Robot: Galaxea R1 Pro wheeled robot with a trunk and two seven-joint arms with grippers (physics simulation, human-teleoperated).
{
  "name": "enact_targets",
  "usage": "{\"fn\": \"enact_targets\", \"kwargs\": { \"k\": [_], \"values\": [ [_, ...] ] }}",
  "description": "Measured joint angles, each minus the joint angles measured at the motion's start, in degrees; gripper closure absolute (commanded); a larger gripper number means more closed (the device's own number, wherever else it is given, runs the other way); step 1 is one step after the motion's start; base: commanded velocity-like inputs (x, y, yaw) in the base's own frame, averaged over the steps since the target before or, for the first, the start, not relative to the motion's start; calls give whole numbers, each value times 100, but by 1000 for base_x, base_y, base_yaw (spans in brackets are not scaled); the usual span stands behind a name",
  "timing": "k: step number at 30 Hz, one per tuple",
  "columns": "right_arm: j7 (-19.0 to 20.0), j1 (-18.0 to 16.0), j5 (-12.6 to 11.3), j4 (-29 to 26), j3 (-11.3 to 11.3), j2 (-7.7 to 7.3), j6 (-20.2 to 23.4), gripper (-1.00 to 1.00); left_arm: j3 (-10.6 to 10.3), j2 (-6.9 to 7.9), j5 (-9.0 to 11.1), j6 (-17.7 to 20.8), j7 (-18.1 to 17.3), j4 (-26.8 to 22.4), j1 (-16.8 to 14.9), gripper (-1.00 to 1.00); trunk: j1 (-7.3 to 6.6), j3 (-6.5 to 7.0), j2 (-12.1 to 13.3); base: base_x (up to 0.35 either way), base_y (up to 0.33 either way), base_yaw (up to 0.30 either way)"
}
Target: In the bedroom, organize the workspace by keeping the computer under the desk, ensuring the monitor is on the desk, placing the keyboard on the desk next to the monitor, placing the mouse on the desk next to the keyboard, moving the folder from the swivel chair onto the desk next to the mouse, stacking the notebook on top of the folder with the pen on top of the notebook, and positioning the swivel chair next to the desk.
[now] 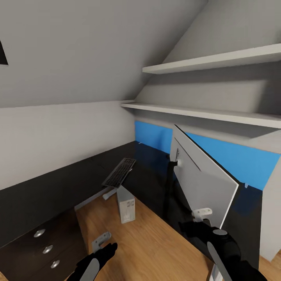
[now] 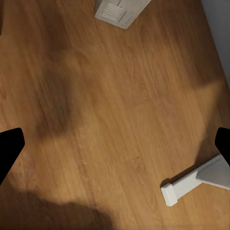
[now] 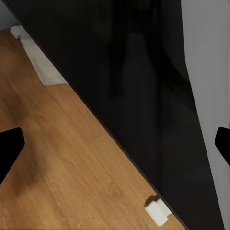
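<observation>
Head camera looks down from high into the corner, over the black counter (image 1: 148, 171) and wood floor (image 1: 152, 234), both arms low in frame. Left wrist camera points almost straight down at the floor, fairly near, catching the computer (image 2: 120, 10), which the head view shares (image 1: 126, 203). Right wrist camera faces down along the counter's edge (image 3: 143, 96), close in, floor beside it.

Open left pincer (image 2: 115, 146) over wood floor (image 2: 110, 110), computer (image 2: 120, 10) beyond.
</observation>
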Motion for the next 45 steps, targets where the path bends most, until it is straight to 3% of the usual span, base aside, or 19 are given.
{"fn": "enact_targets", "kwargs": {
  "k": [10,16,19,21,31,45],
  "values": [
    [-1,0,15,67,-1,-9,-293,-100,-2,-1,3,0,-1,2,0,-100,0,0,0,0,0,-3],
    [-3,-9,38,363,-47,-25,-700,-100,-2,-2,7,0,-1,3,0,-100,0,0,0,0,0,0],
    [-6,-21,124,541,-59,-28,-925,-100,-1,2,8,0,-1,3,0,-100,0,0,0,0,0,0],
    [-8,-29,311,666,-67,-27,-1071,-100,-2,4,7,-2,1,3,0,-100,0,0,0,0,0,0],
    [-15,-117,567,864,-75,-25,-1217,-100,3,7,-4,-14,7,5,0,-100,0,0,0,0,-10,0],
    [-8,-143,586,894,-68,-22,-1225,-100,-7,6,-15,-19,14,7,0,-100,1,0,0,-14,-269,0]
  ]
}}
